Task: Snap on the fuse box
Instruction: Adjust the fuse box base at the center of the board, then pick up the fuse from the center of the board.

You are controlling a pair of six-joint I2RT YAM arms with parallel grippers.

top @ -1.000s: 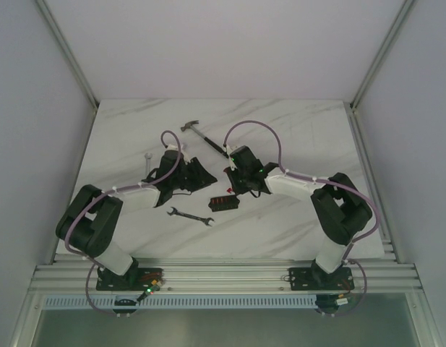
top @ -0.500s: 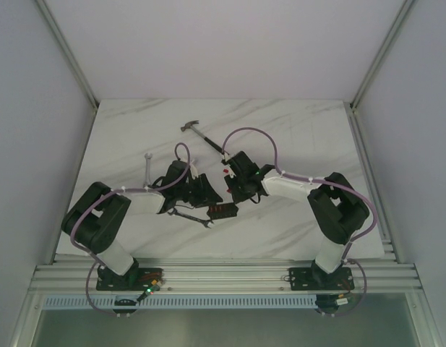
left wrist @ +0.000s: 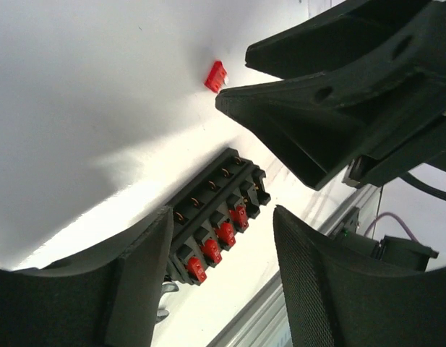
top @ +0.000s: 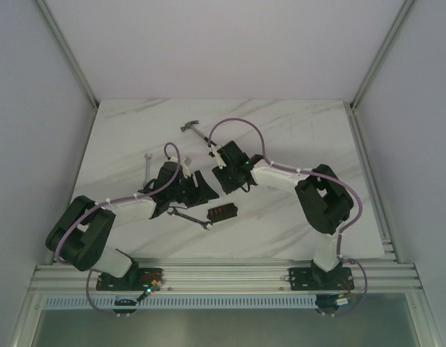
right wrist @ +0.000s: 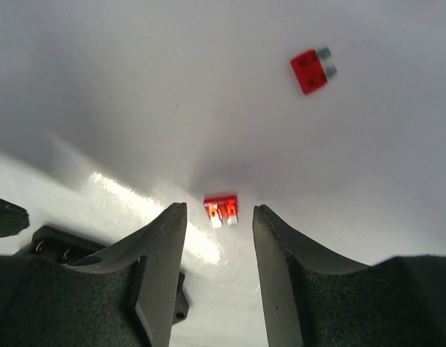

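The fuse box (top: pixel 221 211) is a small black box with a row of red fuses, lying flat on the marble table. In the left wrist view it (left wrist: pixel 215 217) lies just beyond my open left gripper (left wrist: pixel 221 217), between the two fingers and not touched. My left gripper (top: pixel 201 186) sits just up and left of it in the top view. My right gripper (top: pixel 226 181) is open and empty beside the box. Its fingers straddle a loose red fuse (right wrist: pixel 221 210) on the table. A corner of the fuse box (right wrist: pixel 63 253) shows at lower left.
A second loose red fuse (right wrist: pixel 313 69) lies farther off. A small wrench (top: pixel 190 217) lies left of the box, another wrench (top: pixel 147 165) farther left, and a hammer (top: pixel 197 131) behind the grippers. The right gripper's fingers (left wrist: pixel 338 87) hang close beside the left gripper.
The right gripper has moved slightly left, over a loose fuse. The left gripper has moved towards the box, which shifted slightly nearer.
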